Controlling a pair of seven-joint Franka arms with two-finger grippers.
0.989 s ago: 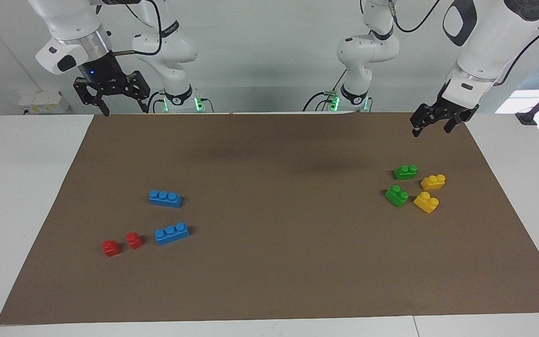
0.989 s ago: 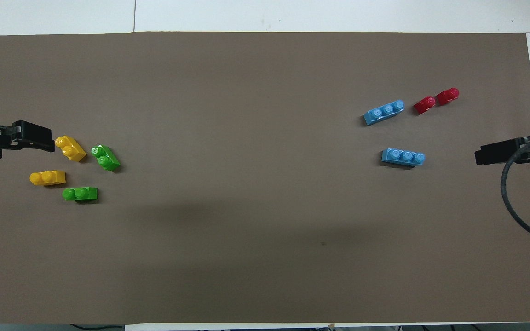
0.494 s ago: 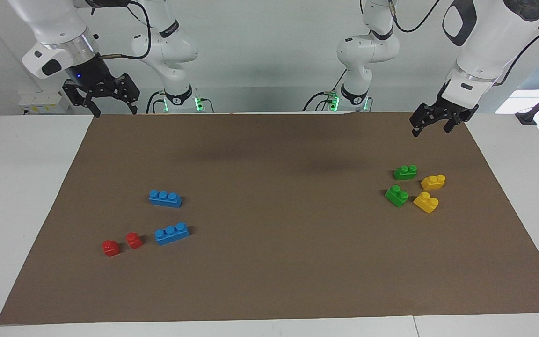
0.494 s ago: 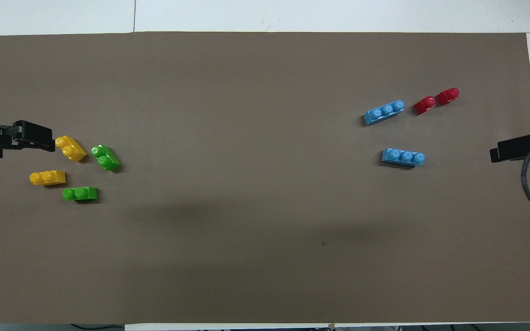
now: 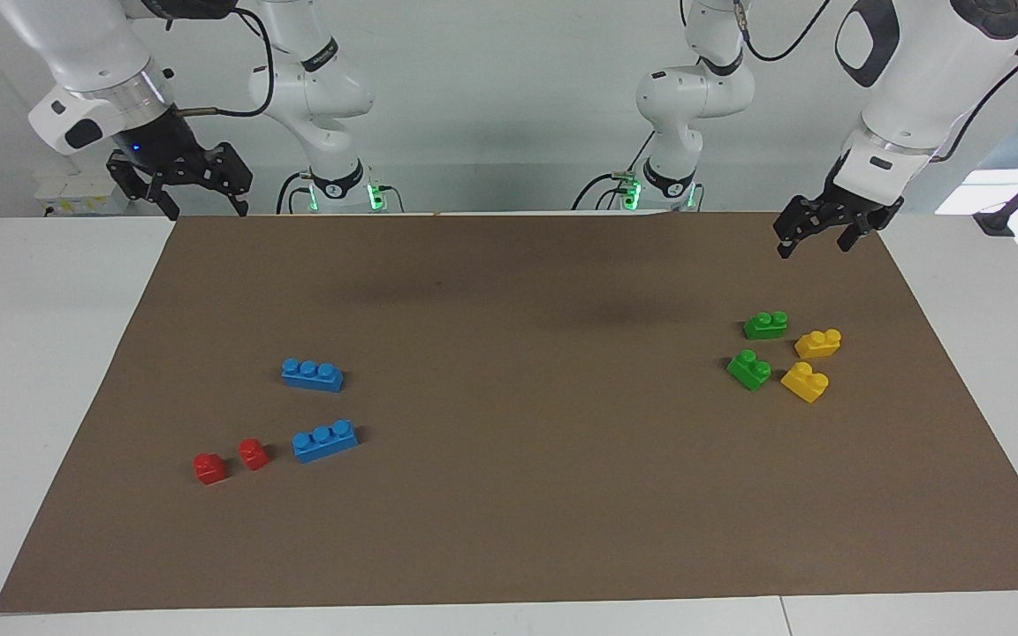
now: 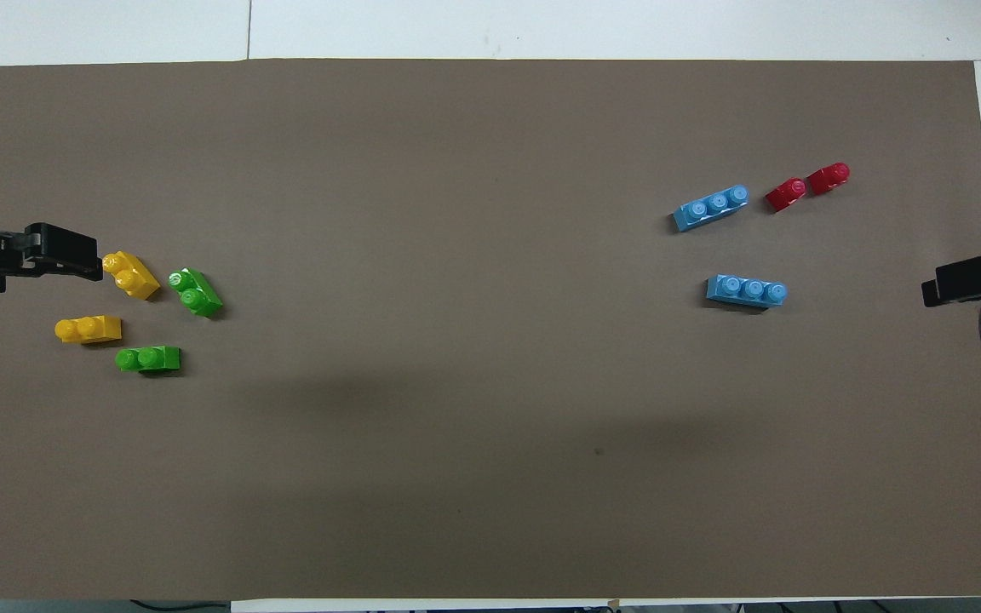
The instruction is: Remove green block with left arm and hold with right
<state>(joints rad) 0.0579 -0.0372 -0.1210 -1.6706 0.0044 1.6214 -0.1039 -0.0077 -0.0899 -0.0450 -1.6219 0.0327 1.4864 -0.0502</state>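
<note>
A white table (image 5: 49,371) under a brown paper mat (image 5: 509,495) fills the frame. At lower left lie two small red plastic bricks (image 5: 231,461) and two three-stud blue plastic bricks (image 5: 318,408). At centre right, two green blocks (image 5: 756,348) sit beside two yellow plastic two-stud bricks (image 5: 812,363), all loose and separate. At upper right the left gripper (image 5: 814,237) hangs with jaws wide and empty; at upper left the right gripper (image 5: 178,181) waits, likewise spread. No grasp has begun, I judge; next the left gripper must descend over a green block.
</note>
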